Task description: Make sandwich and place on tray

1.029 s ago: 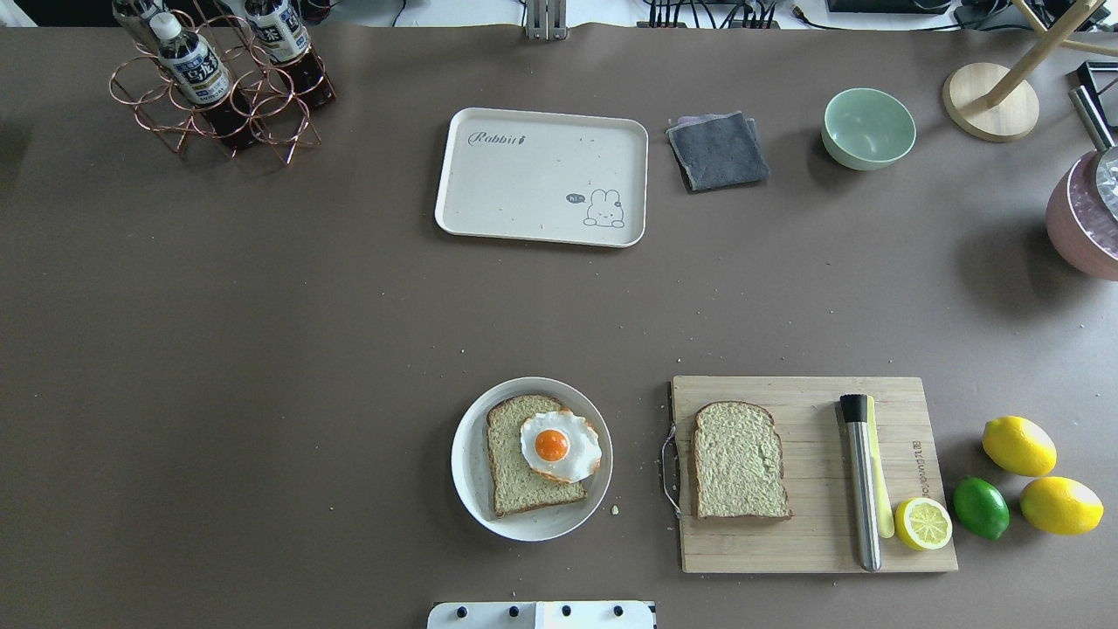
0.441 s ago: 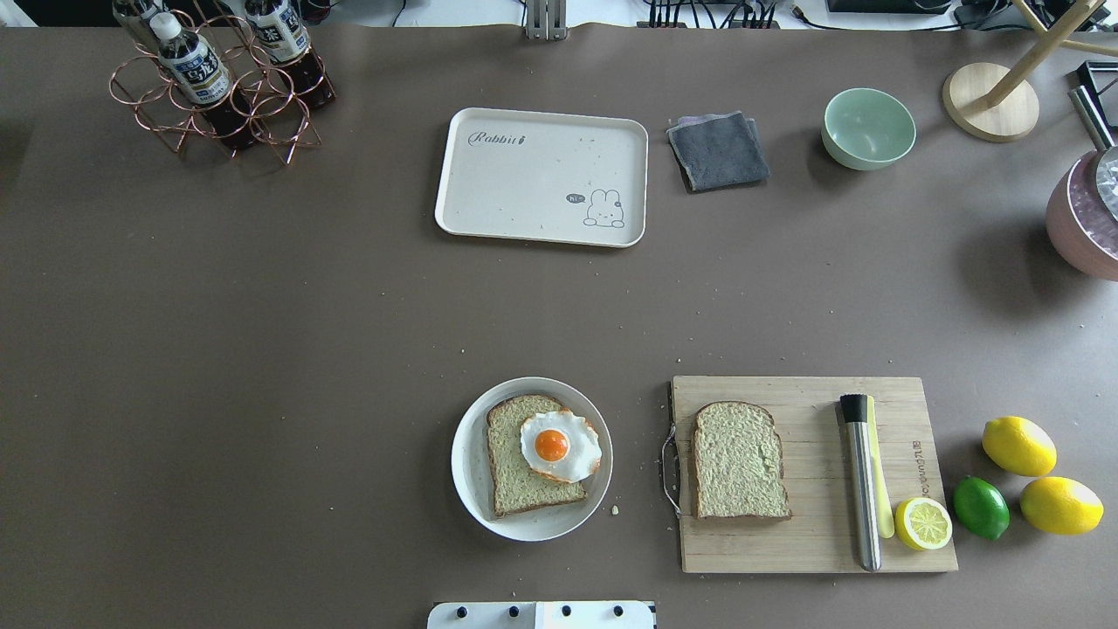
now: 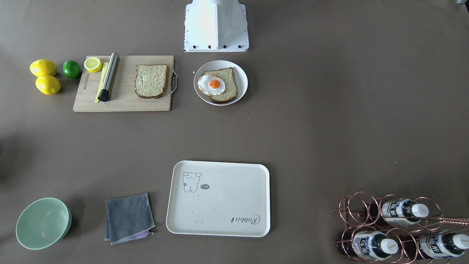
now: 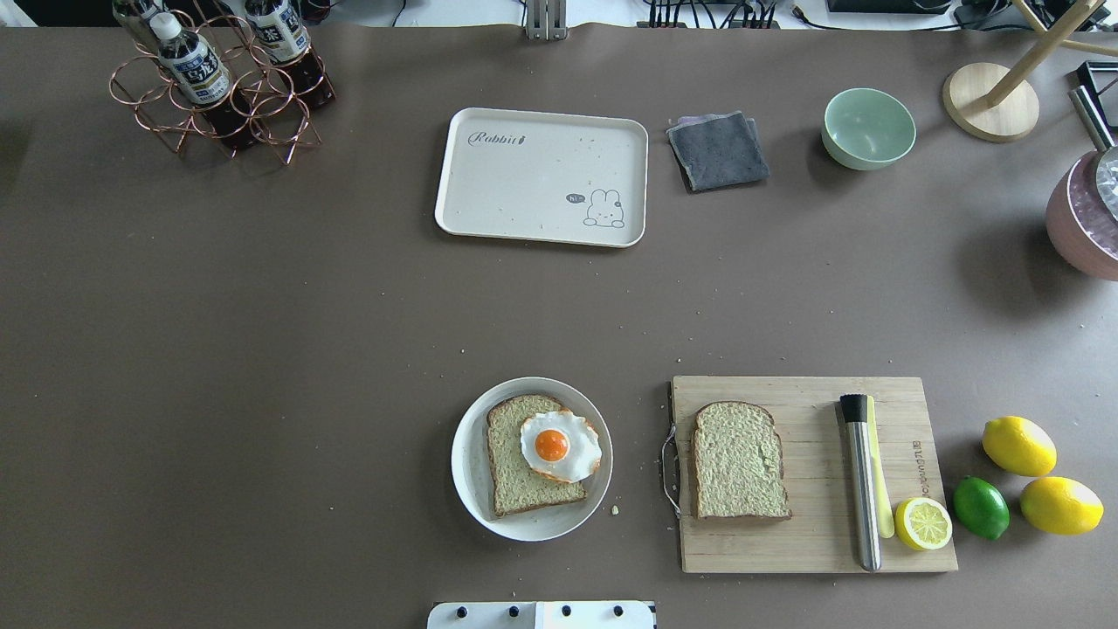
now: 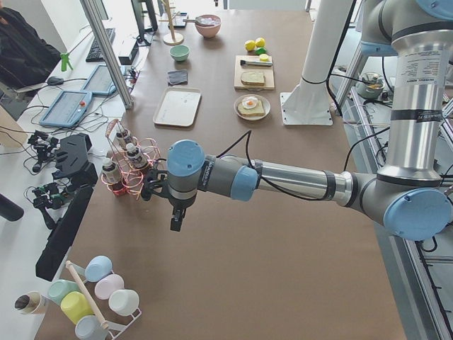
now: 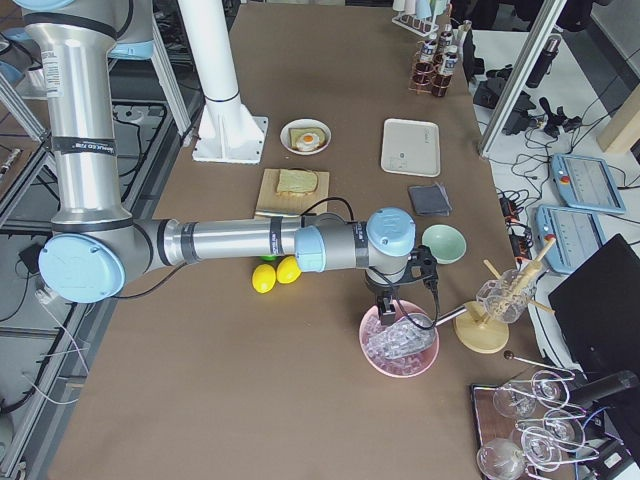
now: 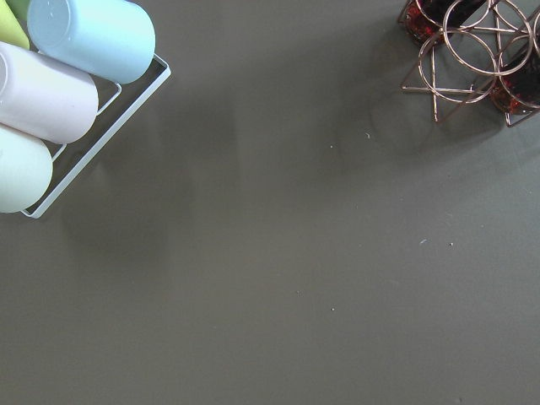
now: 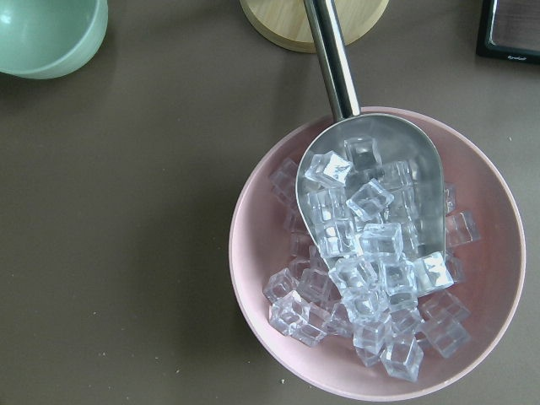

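Observation:
One bread slice (image 4: 511, 476) lies on a round white plate (image 4: 464, 472) with a fried egg (image 4: 560, 446) on it. A second bread slice (image 4: 739, 459) lies on the wooden cutting board (image 4: 812, 550). The cream tray (image 4: 541, 175) sits empty at the far middle of the table. My left gripper (image 5: 177, 219) hangs over bare table near the bottle rack, far from the food. My right gripper (image 6: 385, 312) hangs over a pink ice bowl (image 6: 400, 345). Both show only in the side views, so I cannot tell whether they are open or shut.
A copper bottle rack (image 4: 218, 83) stands far left. A grey cloth (image 4: 716, 150) and a green bowl (image 4: 867, 127) lie right of the tray. A steel tool (image 4: 862, 480), a half lemon (image 4: 923, 523), a lime (image 4: 980, 507) and lemons (image 4: 1017, 445) are by the board.

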Action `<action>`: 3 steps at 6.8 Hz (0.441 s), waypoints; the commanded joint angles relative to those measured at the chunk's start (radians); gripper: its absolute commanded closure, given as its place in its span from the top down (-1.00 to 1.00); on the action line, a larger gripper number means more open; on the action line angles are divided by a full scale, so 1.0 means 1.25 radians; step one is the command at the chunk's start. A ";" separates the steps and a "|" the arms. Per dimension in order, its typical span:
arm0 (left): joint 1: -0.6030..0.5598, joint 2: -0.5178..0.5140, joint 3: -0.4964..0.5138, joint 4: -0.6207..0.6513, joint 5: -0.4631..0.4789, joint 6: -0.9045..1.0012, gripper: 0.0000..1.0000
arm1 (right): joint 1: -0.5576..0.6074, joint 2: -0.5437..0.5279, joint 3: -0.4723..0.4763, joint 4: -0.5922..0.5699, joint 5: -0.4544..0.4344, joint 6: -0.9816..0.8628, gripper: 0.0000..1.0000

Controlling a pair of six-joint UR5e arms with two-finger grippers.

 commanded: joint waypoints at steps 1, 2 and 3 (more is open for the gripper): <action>0.000 0.005 -0.005 -0.001 0.000 0.001 0.95 | 0.000 -0.001 0.000 0.000 0.005 -0.001 0.99; 0.000 0.005 -0.005 0.000 0.001 -0.004 0.95 | 0.000 0.000 0.001 0.000 0.005 -0.001 0.99; 0.000 0.005 -0.006 0.000 0.000 -0.004 0.95 | 0.000 -0.001 0.002 0.000 0.006 -0.001 0.99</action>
